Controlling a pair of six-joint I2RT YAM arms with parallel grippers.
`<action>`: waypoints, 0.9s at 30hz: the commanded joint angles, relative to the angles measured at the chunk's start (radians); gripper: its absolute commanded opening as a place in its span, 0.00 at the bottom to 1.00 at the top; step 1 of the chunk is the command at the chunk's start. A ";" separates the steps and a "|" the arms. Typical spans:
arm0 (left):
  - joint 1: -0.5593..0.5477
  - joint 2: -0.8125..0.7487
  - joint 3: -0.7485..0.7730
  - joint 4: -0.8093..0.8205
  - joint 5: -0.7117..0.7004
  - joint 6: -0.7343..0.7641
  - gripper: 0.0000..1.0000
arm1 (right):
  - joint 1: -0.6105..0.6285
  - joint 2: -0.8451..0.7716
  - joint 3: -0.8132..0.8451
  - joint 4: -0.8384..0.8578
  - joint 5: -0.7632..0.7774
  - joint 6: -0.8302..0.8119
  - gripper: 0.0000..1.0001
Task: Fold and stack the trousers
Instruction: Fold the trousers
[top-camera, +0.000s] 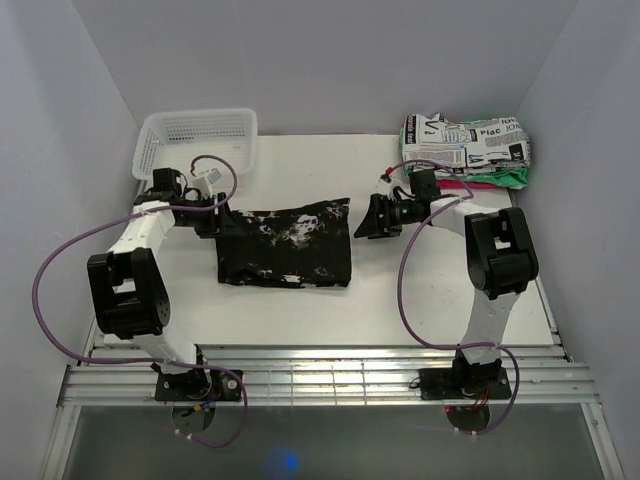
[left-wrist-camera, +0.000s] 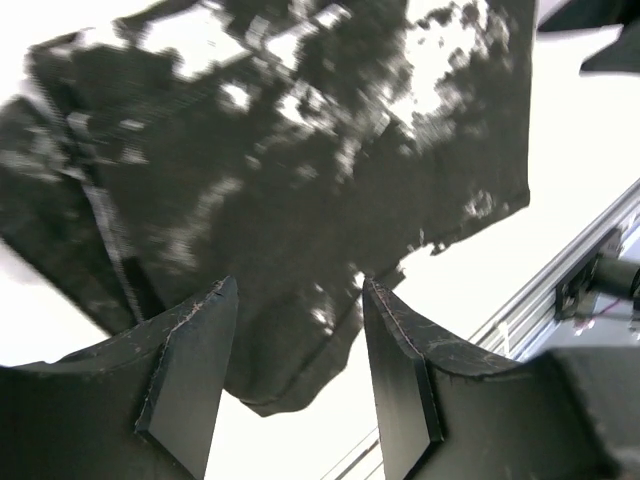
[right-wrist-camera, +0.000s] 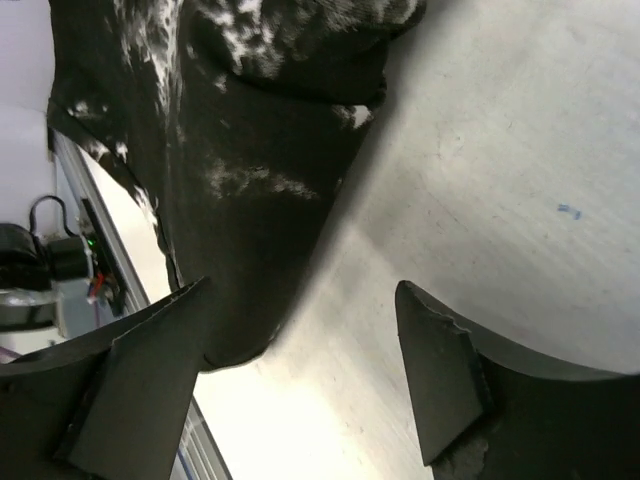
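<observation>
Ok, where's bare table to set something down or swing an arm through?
Widest bare patch: the near strip of table between the trousers and the metal rails. Another at the back, between the white basket and the stack of folded cloths. Crowded at both ends of the trousers, where the left gripper and right gripper hover open.

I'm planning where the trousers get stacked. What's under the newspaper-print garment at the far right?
A red cloth and a green cloth peek out beneath the newspaper-print garment. Only their edges show; the rest is covered.

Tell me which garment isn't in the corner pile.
The black, white-splotched trousers, lying alone mid-table; the newspaper-print garment tops the coloured cloths far right.
</observation>
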 joint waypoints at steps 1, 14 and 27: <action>0.040 0.031 0.049 0.013 0.014 -0.034 0.64 | 0.011 0.047 -0.098 0.345 -0.076 0.227 0.79; 0.100 0.129 0.116 0.022 0.014 -0.071 0.64 | 0.028 0.309 -0.229 1.110 -0.271 0.740 0.57; 0.082 0.197 0.090 0.052 -0.009 -0.094 0.62 | 0.028 0.271 -0.244 1.135 -0.294 0.785 0.32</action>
